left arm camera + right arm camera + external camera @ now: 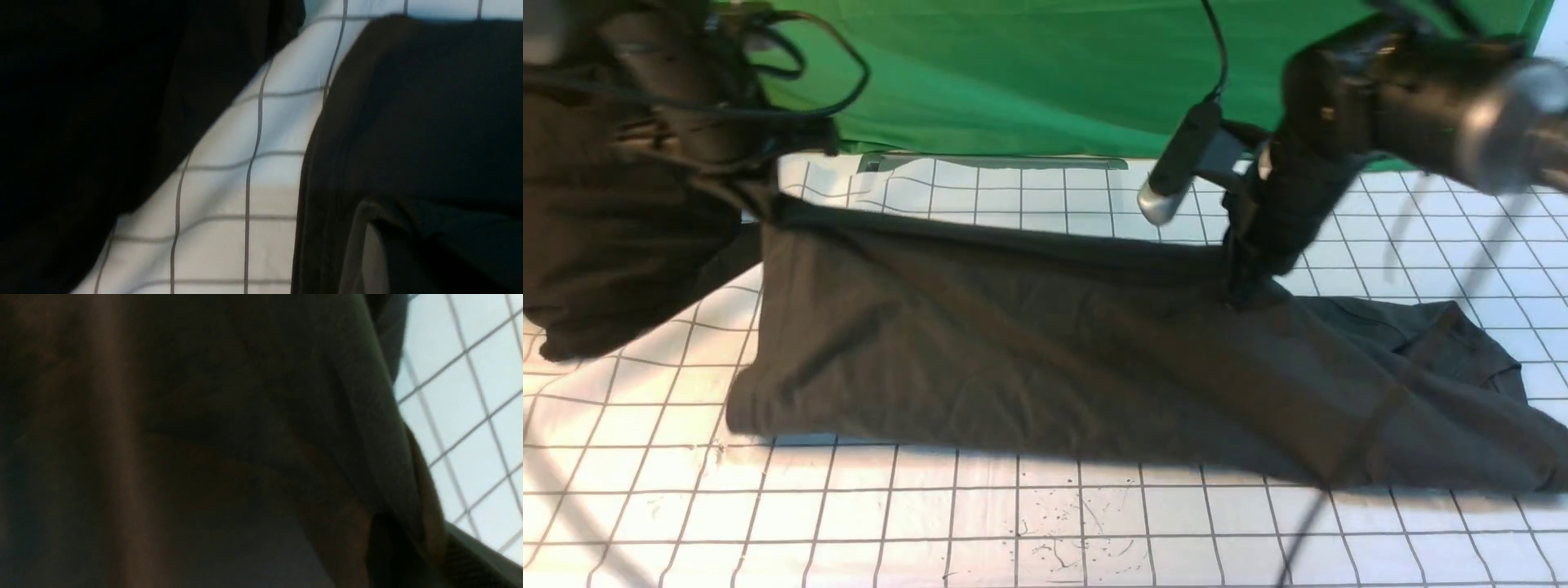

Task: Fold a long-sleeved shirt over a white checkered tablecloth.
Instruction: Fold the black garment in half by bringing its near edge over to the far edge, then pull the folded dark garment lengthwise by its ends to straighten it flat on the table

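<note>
**Shirt (pixel 1029 351) held up by its far edge**

My left jaws and my right jaws were both pinched shut on the shirt's far edge, holding it taut between them above the checkered tablecloth (pixel 1045 506). Its near edge lay on that cloth, trailing off to the right.
</note>
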{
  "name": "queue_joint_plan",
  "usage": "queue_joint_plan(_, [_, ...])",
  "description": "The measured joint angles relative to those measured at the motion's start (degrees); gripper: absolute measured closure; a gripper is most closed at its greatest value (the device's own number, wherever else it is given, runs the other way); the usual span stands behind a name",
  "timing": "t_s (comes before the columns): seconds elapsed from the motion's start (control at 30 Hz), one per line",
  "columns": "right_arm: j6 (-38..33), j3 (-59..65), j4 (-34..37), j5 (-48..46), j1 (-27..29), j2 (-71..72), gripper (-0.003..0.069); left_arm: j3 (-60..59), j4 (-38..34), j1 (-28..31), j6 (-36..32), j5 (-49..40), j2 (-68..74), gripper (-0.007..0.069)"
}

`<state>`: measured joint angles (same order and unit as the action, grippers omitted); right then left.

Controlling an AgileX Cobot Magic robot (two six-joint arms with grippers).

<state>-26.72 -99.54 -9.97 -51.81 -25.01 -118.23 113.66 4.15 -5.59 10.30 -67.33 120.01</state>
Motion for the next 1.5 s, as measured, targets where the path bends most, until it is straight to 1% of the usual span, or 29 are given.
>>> queue_joint_plan(0.2, [0.0,-9.7,0.1,1.3,2.0,-9.0,0.0627,17.0,1.5,0.0,-0.1,-2.0,13.8,0.0601])
queue_joint_plan(0.3, [0.1,-11.1,0.1,3.3,2.2,-11.3,0.0617,19.8,2.2,0.0,-0.1,-2.1,16.5,0.0601])
queue_joint_plan(0.4, [1.2,-11.3,0.1,6.0,2.2,-12.5,0.0565,20.2,2.7,0.0,-0.1,-2.2,17.5,0.0597])
queue_joint_plan(0.43, [1.9,-11.4,0.1,7.0,2.2,-12.7,0.052,20.2,3.2,0.0,-0.1,-2.0,17.7,0.0587])
queue_joint_plan(0.47, [2.2,-11.4,0.0,7.1,2.2,-12.7,0.0503,20.2,3.2,0.0,-0.1,-2.0,17.7,0.0585])
queue_joint_plan(0.5, [3.6,-11.5,-0.1,8.1,2.2,-12.7,0.0422,20.2,4.4,0.0,-0.1,-1.9,17.8,0.0554])
queue_joint_plan(0.53, [4.7,-11.6,-0.2,8.3,2.2,-12.7,0.038,20.2,5.1,0.0,-0.1,-1.9,17.9,0.0525])
queue_joint_plan(0.57, [4.9,-11.6,-0.3,8.3,2.2,-12.6,0.036,20.2,5.1,0.0,-0.1,-1.9,17.9,0.0518])
queue_joint_plan(0.6, [6.4,-11.6,-0.3,7.8,2.2,-12.3,0.0292,20.2,6.1,0.0,-0.1,-1.9,17.9,0.0462])
queue_joint_plan(0.67, [8.6,-11.6,-0.3,5.8,2.3,-11.5,0.0216,20.6,8.7,0.0,-0.1,-1.7,17.9,0.034])
queue_joint_plan(0.7, [8.8,-11.6,-0.3,5.3,2.3,-11.2,0.0211,20.7,9.0,0.0,-0.1,-1.7,17.9,0.034])
queue_joint_plan(0.73, [10.0,-11.6,-0.3,3.8,2.3,-10.1,0.0189,21.3,10.6,0.0,-0.1,-2.0,17.9,0.0265])
queue_joint_plan(0.77, [10.7,-11.6,-0.3,3.1,2.3,-9.4,0.0185,21.8,11.2,0.0,-0.1,-2.1,17.9,0.0233])
queue_joint_plan(0.8, [12.6,-11.6,-0.4,0.6,2.3,-6.1,0.0175,23.7,12.0,0.1,-0.1,-2.2,17.9,0.0139])
queue_joint_plan(0.83, [14.0,-11.6,-0.4,-0.3,2.3,-4.1,0.0173,24.6,11.7,0.1,-0.1,-2.2,17.5,0.0097])
queue_joint_plan(0.9, [15.6,-11.7,-0.5,-2.1,2.4,-1.6,0.0174,25.1,9.8,0.2,-0.2,-2.2,16.7,0.0071])
queue_joint_plan(0.93, [16.3,-11.9,-0.5,-3.1,2.6,-0.6,0.0179,25.2,7.3,0.2,-0.9,-2.3,15.9,0.0069])
queue_joint_plan(0.97, [16.5,-11.9,-0.5,-3.4,2.7,-0.2,0.0179,25.2,7.3,0.2,-1.2,-2.3,15.9,0.0069])
queue_joint_plan(1.0, [16.9,-12.2,-0.5,-6.1,3.3,1.6,0.0204,25.2,4.1,0.2,-3.0,-2.3,14.7,0.0081])
queue_joint_plan(1.03, [17.0,-12.2,-0.5,-9.9,4.3,3.5,0.0263,24.1,-1.7,0.2,-5.6,-2.2,12.7,0.0144])
queue_joint_plan(1.07, [17.0,-12.2,-0.5,-13.2,5.6,4.7,0.0351,21.6,-5.3,0.2,-7.6,-2.1,10.3,0.0226])
queue_joint_plan(1.1, [17.1,-12.1,-0.4,-14.0,6.1,5.0,0.0365,21.2,-5.8,0.2,-7.8,-2.1,9.4,0.0243])
queue_joint_plan(1.13, [17.4,-11.6,-0.2,-15.1,7.3,5.7,0.0424,19.0,-7.5,0.2,-8.5,-2.1,7.5,0.0316])
queue_joint_plan(1.17, [17.9,-10.0,0.6,-16.2,9.9,6.8,0.0541,14.4,-10.0,0.1,-9.5,-2.1,3.9,0.047])
queue_joint_plan(1.23, [17.1,-6.3,3.1,-17.1,14.2,8.1,0.062,5.4,-12.0,0.0,-10.8,-2.0,-1.5,0.0579])
queue_joint_plan(1.33, [13.5,-1.2,7.2,-17.4,19.1,8.6,0.0645,-6.7,-11.9,-0.3,-12.2,-1.9,-6.5,0.062])
queue_joint_plan(1.37, [13.3,-0.4,7.7,-17.3,19.7,8.6,0.0644,-7.6,-11.9,-0.2,-12.2,-1.9,-6.7,0.0621])
queue_joint_plan(1.43, [9.3,4.2,11.1,-15.6,22.8,7.5,0.0587,-18.3,-11.8,-0.8,-12.5,0.5,-8.8,0.0628])
queue_joint_plan(1.5, [7.5,6.0,12.3,-13.9,24.1,6.3,0.0507,-23.1,-11.8,-1.3,-12.5,2.7,-9.1,0.063])
